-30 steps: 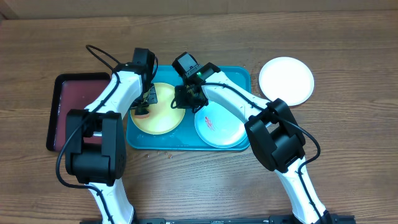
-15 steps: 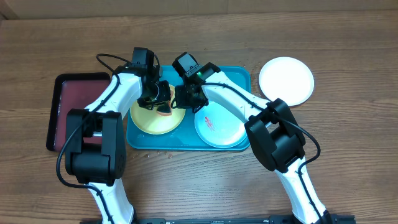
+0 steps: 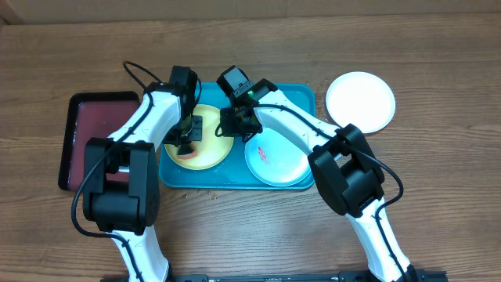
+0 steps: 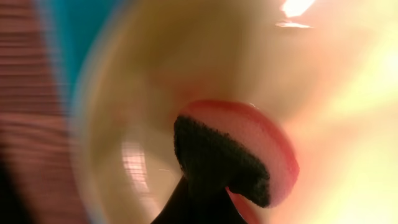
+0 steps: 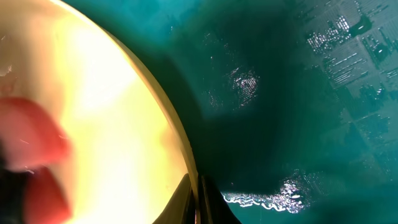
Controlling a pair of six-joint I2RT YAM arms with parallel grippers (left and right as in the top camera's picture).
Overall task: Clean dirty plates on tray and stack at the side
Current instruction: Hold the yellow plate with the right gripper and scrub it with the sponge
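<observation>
Yellow-green plate: left gripper clenches red sponge, right gripper pinches its rim.

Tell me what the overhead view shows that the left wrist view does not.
Only overhead: the white plate lying off to the side, the aqua plate with red smears, and the dark red tray. Only left wrist: a close look at the sponge, its dark scouring face over a pink layer. Both: the yellow-green plate with the sponge on it, and the teal tray.
</observation>
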